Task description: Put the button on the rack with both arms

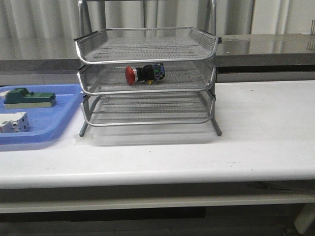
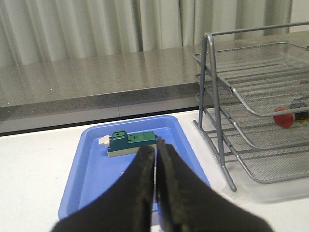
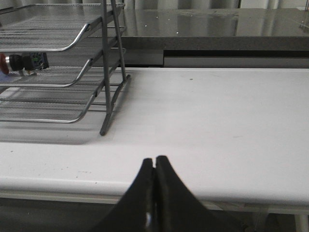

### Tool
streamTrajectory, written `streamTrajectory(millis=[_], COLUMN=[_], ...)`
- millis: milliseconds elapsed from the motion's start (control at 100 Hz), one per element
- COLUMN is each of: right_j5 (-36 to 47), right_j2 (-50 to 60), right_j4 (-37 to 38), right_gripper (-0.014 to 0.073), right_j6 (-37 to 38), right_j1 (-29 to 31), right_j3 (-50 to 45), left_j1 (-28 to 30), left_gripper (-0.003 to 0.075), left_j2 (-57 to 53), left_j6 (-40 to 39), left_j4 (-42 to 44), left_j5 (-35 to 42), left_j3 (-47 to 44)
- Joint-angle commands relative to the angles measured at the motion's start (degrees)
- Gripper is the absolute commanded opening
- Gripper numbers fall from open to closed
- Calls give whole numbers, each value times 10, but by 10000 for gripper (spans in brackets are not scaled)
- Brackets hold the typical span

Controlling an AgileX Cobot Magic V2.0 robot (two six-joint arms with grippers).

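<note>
The button [image 1: 144, 74] is lying on its side in the middle tier of the rack [image 1: 146, 49], red cap pointing toward the blue tray [image 1: 49, 118], so the placing is looking finished. The mesh floor and raised rim are keeping it from rolling out. Both grippers are held up off the table and well apart from the rack, probably parked clear of it. The left gripper [image 2: 155, 159] is hovering in front of the tray, fingers pressed together on nothing. The right gripper [image 3: 154, 166] is hanging at the table's [image 1: 266, 132] near edge, fingers likewise closed and empty.
</note>
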State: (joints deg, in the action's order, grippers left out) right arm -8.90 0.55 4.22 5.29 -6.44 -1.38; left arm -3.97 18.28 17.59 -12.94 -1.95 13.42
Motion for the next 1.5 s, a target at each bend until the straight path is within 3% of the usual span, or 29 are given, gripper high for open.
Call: streamTrajectory(millis=[0,1490], right_j5=[68,71], right_j2=[11,11], right_j4=[0,-1], right_gripper=[-67,-67], right_j6=[-2,-2], right_j1=[15,25], right_j3=[7,7], left_j1=[2,2], left_gripper=[4,4], left_j2=[4,4], left_j6=[-4,-4], left_j4=[-5,-5], left_j5=[46,46], left_j3=[17,17])
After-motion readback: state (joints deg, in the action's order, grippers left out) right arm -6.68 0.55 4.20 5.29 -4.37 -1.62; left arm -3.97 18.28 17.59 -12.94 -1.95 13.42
